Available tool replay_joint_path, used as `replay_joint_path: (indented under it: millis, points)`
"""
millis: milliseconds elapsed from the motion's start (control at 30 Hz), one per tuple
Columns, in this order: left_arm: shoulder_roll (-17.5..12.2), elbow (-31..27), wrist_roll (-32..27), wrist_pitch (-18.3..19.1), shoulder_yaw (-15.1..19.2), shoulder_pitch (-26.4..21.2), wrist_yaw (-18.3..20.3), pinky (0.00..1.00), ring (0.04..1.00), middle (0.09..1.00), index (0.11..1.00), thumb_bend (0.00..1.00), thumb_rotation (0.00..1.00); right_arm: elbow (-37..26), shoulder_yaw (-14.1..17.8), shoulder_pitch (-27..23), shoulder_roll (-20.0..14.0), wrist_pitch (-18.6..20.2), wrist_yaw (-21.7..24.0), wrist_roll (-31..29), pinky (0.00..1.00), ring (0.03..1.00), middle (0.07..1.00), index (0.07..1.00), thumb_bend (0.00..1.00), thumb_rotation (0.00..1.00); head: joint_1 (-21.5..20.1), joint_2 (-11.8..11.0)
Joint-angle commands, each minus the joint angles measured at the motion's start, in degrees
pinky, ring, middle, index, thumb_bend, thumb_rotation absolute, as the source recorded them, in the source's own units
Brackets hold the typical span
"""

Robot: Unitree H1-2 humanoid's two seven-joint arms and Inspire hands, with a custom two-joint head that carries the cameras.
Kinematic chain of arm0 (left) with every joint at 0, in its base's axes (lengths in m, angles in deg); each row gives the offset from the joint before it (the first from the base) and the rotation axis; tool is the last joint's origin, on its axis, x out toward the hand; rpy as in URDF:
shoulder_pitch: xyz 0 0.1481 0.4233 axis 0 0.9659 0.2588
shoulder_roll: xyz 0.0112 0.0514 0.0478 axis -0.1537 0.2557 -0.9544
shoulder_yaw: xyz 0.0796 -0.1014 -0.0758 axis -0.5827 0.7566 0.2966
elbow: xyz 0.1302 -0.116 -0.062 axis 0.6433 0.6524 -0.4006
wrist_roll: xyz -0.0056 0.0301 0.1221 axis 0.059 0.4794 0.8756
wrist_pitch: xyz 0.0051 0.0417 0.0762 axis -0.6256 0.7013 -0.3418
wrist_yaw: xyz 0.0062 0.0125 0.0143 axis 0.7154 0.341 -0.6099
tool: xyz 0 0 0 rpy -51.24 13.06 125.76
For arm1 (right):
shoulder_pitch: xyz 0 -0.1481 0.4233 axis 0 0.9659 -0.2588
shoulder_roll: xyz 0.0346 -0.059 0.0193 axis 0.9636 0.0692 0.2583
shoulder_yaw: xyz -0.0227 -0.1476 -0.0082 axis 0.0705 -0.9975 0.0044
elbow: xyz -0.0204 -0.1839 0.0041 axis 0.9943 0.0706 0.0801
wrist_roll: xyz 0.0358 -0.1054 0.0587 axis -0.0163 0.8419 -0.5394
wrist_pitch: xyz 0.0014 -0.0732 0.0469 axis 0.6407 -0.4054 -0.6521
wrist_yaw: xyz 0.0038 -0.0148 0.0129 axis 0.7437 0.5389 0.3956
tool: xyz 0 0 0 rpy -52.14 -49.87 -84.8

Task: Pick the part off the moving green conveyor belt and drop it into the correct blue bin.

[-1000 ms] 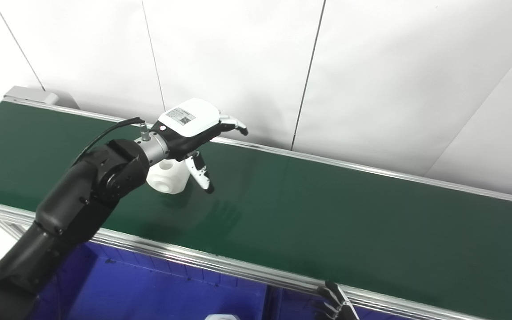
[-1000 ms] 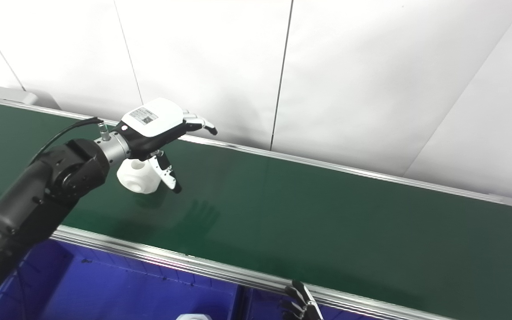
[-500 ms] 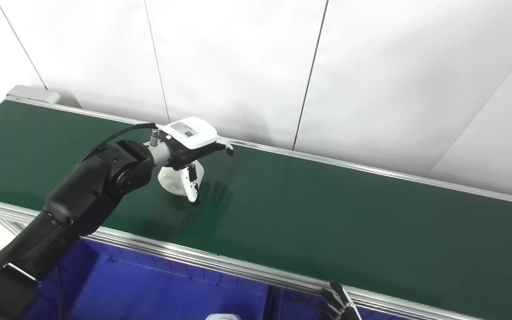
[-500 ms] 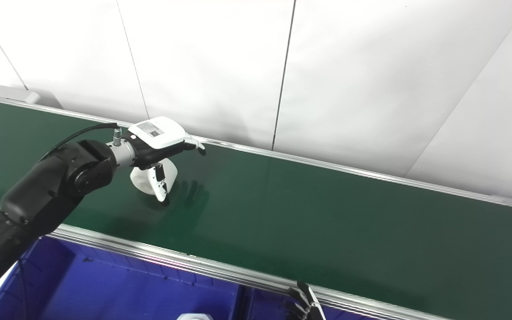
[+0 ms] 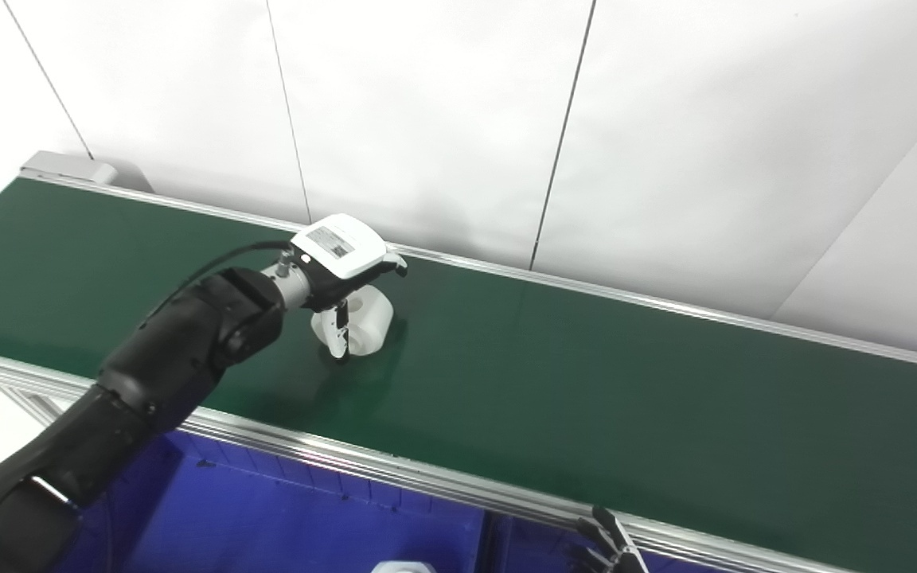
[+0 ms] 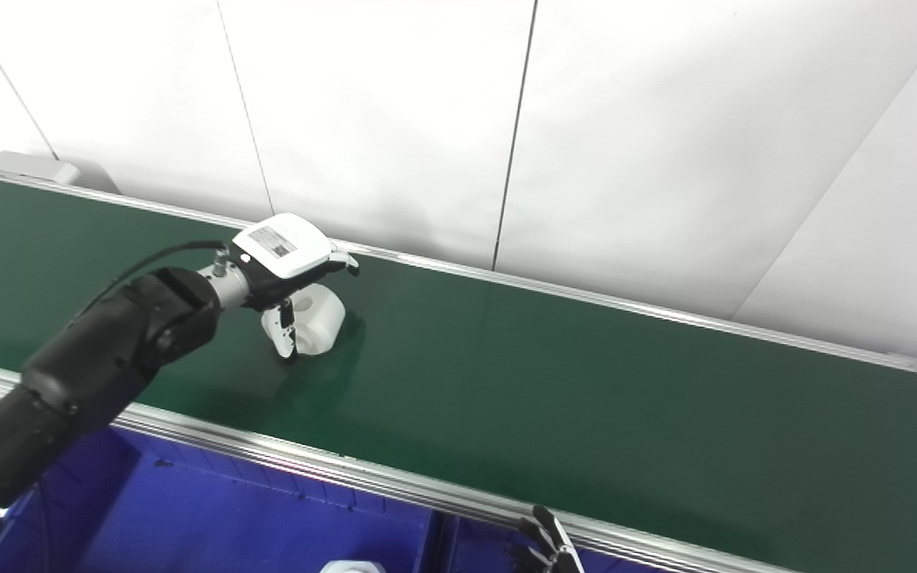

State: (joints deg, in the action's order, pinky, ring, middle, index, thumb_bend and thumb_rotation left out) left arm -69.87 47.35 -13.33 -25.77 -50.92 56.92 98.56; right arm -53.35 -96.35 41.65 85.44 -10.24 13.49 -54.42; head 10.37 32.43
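White cylindrical part (image 5: 364, 321) on green conveyor belt (image 5: 586, 382), left-centre. Left hand (image 5: 339, 259) over it, fingers (image 5: 338, 337) still open above part, thumb on near side; not yet gripped. Right hand (image 5: 608, 545) low at near rail, fingers spread. Blue bin (image 5: 283, 525) below.

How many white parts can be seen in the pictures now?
2. One white part lies on the green conveyor belt under the left hand; another white part peeks from the blue bin. More may be hidden.
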Motion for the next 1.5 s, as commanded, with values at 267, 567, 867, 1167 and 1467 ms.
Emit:
replay_joint_path:
  millis: [267, 567, 867, 1167, 1467]
  points:
    - [4.3, 13.9, 1.1, -3.1, -2.7, -2.6, -27.2, 0.46, 0.464, 0.538, 0.569, 0.58, 0.0, -2.2, 0.3, 0.8, 0.3, -3.5, 1.4, -0.6, 0.74, 0.781, 0.884, 0.927, 1.0, 1.0, -0.1, 0.6]
    - [6.2, 14.0, -5.8, -4.1, -5.3, -2.4, -18.1, 0.27, 0.378, 0.481, 0.531, 0.5, 0.0, -2.7, 0.3, 1.2, 0.7, -3.5, 2.1, -0.6, 0.75, 0.78, 0.888, 0.936, 0.98, 1.0, -0.5, 1.2]
    - [5.3, 9.6, -8.1, -2.6, -5.9, -2.8, -11.9, 0.3, 0.374, 0.483, 0.528, 0.5, 0.0, -3.2, 0.3, 1.5, 1.1, -3.4, 2.7, -1.2, 0.73, 0.763, 0.877, 0.936, 0.97, 1.0, -0.8, 1.6]
    - [1.2, -11.0, -14.2, -1.5, -1.1, -1.3, -2.0, 0.25, 0.352, 0.443, 0.538, 0.5, 0.0, -6.4, 0.4, 2.5, 0.8, -2.0, 2.9, -1.1, 0.72, 0.749, 0.885, 0.954, 0.94, 1.0, 2.8, 7.9]
    - [0.2, -37.2, -20.7, 4.9, 7.7, 4.8, 10.9, 0.24, 0.393, 0.46, 0.536, 0.5, 0.0, -14.2, 1.8, 3.3, -1.9, 2.8, 5.1, -4.6, 0.78, 0.791, 0.926, 0.984, 0.88, 1.0, 9.5, 14.5]
